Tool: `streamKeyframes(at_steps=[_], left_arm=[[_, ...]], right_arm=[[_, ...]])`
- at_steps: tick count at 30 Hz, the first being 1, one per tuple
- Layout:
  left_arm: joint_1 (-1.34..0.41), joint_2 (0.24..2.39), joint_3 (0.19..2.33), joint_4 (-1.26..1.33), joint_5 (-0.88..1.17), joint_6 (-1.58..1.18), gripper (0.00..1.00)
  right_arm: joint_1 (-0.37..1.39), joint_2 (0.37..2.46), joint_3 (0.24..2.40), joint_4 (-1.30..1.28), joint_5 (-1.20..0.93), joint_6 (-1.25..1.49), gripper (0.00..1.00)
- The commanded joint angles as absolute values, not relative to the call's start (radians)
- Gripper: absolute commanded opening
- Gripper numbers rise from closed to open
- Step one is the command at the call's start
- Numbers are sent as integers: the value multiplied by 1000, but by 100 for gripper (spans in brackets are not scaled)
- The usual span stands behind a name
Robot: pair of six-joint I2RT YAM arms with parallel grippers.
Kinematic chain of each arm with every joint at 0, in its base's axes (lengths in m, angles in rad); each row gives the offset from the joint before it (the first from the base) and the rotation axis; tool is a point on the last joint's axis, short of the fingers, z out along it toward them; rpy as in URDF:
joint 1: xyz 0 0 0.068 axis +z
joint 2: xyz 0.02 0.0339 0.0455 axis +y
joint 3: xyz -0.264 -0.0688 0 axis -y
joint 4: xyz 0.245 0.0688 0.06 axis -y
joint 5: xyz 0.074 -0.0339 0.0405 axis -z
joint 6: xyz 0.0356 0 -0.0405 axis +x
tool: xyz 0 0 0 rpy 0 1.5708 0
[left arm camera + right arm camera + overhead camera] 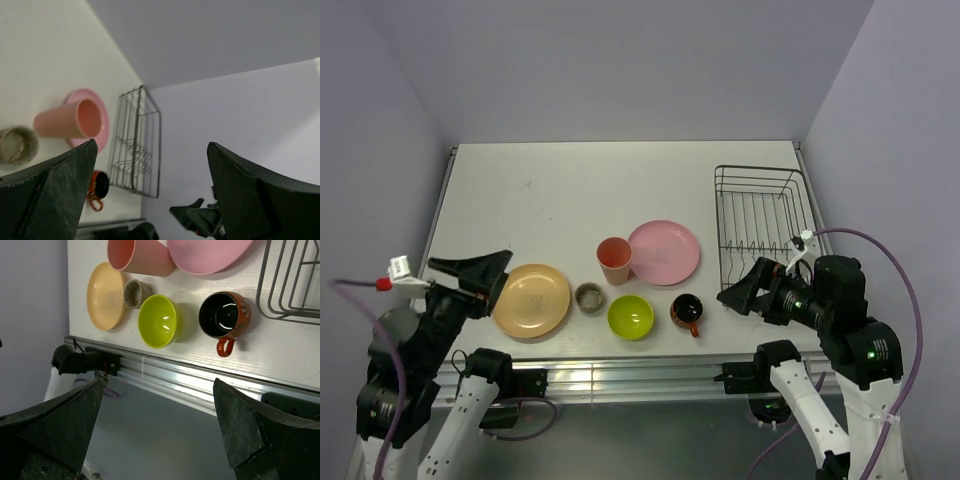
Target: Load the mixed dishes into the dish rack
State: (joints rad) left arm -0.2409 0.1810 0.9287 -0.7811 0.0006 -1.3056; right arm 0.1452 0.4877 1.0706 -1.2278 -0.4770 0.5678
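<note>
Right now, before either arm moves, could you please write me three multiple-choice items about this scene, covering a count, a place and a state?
1. How many dishes are inside the dish rack?
A) none
B) two
C) six

2. Where does the pale orange plate lie?
A) inside the rack
B) on the table, beside the left gripper
C) behind the rack

3. How do the left gripper and right gripper stand?
A) both shut
B) both open, holding nothing
C) left open, right shut

Answers:
1 A: the top view shows only bare wires in the rack.
2 B: the plate ends the row of dishes on the left.
3 B: each wrist view shows its fingers wide apart with nothing between them.
</note>
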Motion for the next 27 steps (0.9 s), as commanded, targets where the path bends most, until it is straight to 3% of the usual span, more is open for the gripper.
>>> streamKeyframes(at_steps=[1,7,17,23,27], left_arm=[[-238,372,992,-956,126,-1211,98],[-235,644,1196,-1118,41,-945,97],[-302,874,1230,-1184,18,-859,84],[-532,988,1203,-1167,-15,-983,79],[-842,1126,1268,-1215,-168,-1101,79]], right_arm=[[141,557,1118,-1266,-436,477,98],[141,658,1166,-1246,-419,428,96],[169,700,1192,-1233,-388,429,95],[178,715,1175,-1236,-376,413,95],[189,742,1203,-1235,-345,405,95]])
